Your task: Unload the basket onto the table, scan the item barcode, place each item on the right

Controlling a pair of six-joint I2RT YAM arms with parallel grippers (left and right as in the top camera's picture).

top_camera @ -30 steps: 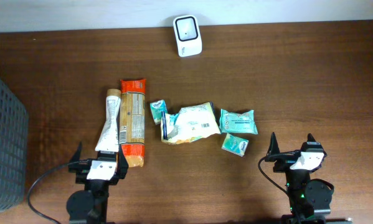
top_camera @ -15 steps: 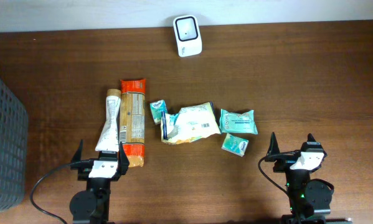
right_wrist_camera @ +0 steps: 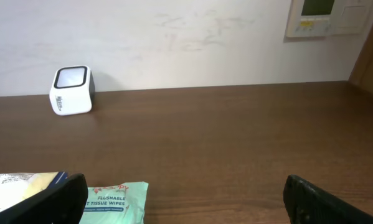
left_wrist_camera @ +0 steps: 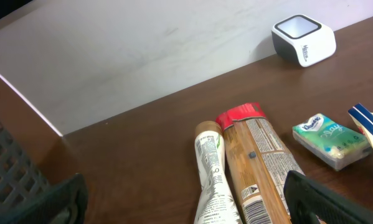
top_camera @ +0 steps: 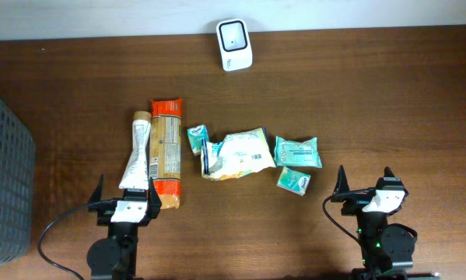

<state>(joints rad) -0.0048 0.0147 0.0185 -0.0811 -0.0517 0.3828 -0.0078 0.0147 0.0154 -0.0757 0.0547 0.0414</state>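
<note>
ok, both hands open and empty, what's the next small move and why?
Probably ease the right hand forward over the table: the teal packs lie close to that open hand, and nothing lies at the scanner.

Left hand point(top_camera: 125, 190) and right hand point(top_camera: 365, 182): black, each with two tapered black fingers point(left_wrist_camera: 323, 200) and a white housing point(top_camera: 127, 211) behind. A black cable point(top_camera: 47, 233) loops beside each base. The right base carries a green indicator light point(top_camera: 376, 243).
</note>
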